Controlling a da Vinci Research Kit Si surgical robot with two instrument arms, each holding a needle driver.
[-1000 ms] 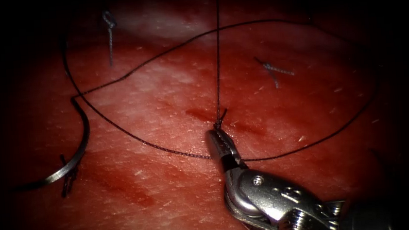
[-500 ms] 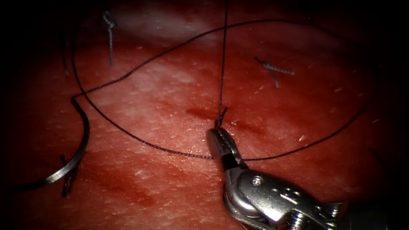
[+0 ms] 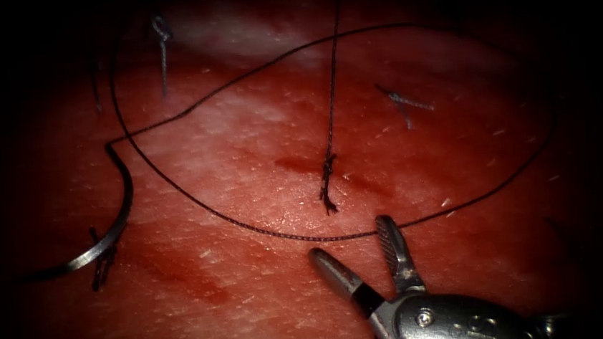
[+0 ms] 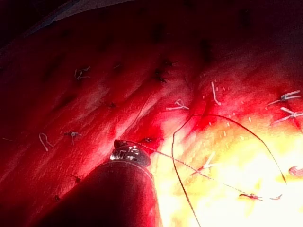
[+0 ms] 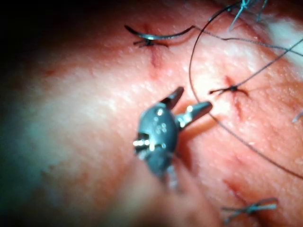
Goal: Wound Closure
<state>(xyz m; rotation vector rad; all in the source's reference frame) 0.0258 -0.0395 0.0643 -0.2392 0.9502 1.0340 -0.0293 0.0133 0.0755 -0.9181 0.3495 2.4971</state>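
My right tool [image 3: 352, 241] stands open just below the knot [image 3: 327, 182], holding nothing; its open tips also show in the right wrist view [image 5: 191, 101]. The knot sits on the small dark cut [image 3: 294, 166], with its short thread end lying free. From the knot a taut strand of thread [image 3: 332, 81] runs straight up. My left tool [image 4: 129, 152] is shut on a strand of thread that leads away from its tip. The curved needle [image 3: 123, 205] lies on the tissue left of the cut, held by neither tool, with a wide thread loop [image 3: 504, 182] trailing from it.
Older stitches with cut ends sit at the upper left [image 3: 160, 37], the upper right [image 3: 404, 102] and under the needle's curve [image 3: 100, 263]. Red fluid stains the tissue [image 3: 196, 286] around the cut.
My right tool has let go of the short thread end at the knot, opened and drawn back down and to the right. The upright strand has shifted slightly right.
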